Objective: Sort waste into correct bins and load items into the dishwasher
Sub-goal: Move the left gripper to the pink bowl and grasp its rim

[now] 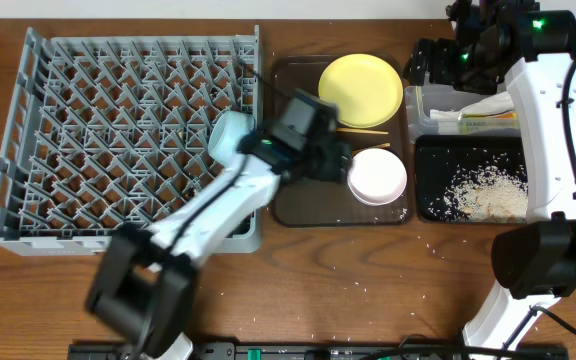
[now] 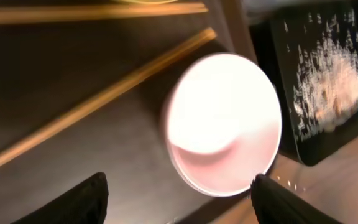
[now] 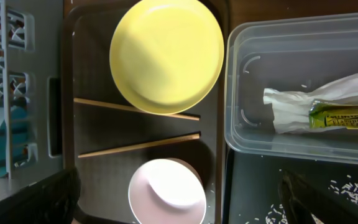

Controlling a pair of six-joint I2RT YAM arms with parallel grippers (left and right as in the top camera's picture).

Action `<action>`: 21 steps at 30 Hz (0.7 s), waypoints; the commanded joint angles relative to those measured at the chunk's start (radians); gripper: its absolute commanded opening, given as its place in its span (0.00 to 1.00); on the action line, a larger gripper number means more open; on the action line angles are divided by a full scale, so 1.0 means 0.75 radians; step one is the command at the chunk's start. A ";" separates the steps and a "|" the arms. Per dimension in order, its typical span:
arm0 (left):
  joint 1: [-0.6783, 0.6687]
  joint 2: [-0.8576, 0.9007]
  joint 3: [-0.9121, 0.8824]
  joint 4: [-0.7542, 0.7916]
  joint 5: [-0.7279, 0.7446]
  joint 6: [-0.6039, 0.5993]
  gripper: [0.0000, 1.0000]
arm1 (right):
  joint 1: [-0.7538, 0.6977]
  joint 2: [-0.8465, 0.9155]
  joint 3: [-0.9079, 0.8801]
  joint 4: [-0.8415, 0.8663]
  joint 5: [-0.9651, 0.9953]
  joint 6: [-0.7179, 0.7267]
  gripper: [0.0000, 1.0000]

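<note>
- The left claw (image 2: 178, 190) is released, its two dark fingertips (image 2: 92, 199) spread wide with nothing between them
- It hovers over the white bowl (image 1: 378, 175), which shows large and blurred just below in the left wrist view
- The white bowl sits upright at the near right corner of the brown serving tray (image 3: 98, 127)
- The yellow plate (image 1: 361, 90) lies flat at the far end of the same tray
- Two chopsticks (image 3: 138, 145) lie across the tray between plate and bowl, apart from each other; the farther one meets the plate's rim
- The light blue bowl (image 1: 226, 135) stands tilted among the pegs by the right wall of the grey dish rack (image 1: 98, 130)
- The right claw (image 3: 176, 196) is released and empty, hanging near the far end of the clear tub (image 3: 235, 81)
- The crinkled wrapper (image 3: 328, 109) lies inside the clear tub
- The rice crumbs (image 1: 488, 190) are heaped in the black tray (image 1: 433, 165), which sits just in front of the tub
- A few white specks are scattered on the tabletop (image 1: 318, 270)
</note>
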State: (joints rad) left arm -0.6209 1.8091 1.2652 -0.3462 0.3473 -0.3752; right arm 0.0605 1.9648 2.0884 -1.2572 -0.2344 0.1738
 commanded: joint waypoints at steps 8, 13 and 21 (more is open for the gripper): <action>-0.102 0.232 0.003 0.111 -0.111 -0.067 0.70 | 0.008 -0.004 0.005 -0.001 -0.002 -0.019 0.99; -0.102 0.280 0.003 0.137 -0.113 -0.097 0.59 | 0.008 -0.004 0.005 0.000 -0.002 -0.019 0.99; -0.108 0.284 0.003 0.151 -0.196 -0.101 0.08 | 0.009 -0.004 0.005 0.000 -0.002 -0.019 0.99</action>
State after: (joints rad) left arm -0.6975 2.0129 1.2652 -0.2317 0.2462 -0.4500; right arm 0.0605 1.9648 2.0884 -1.2568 -0.2344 0.1738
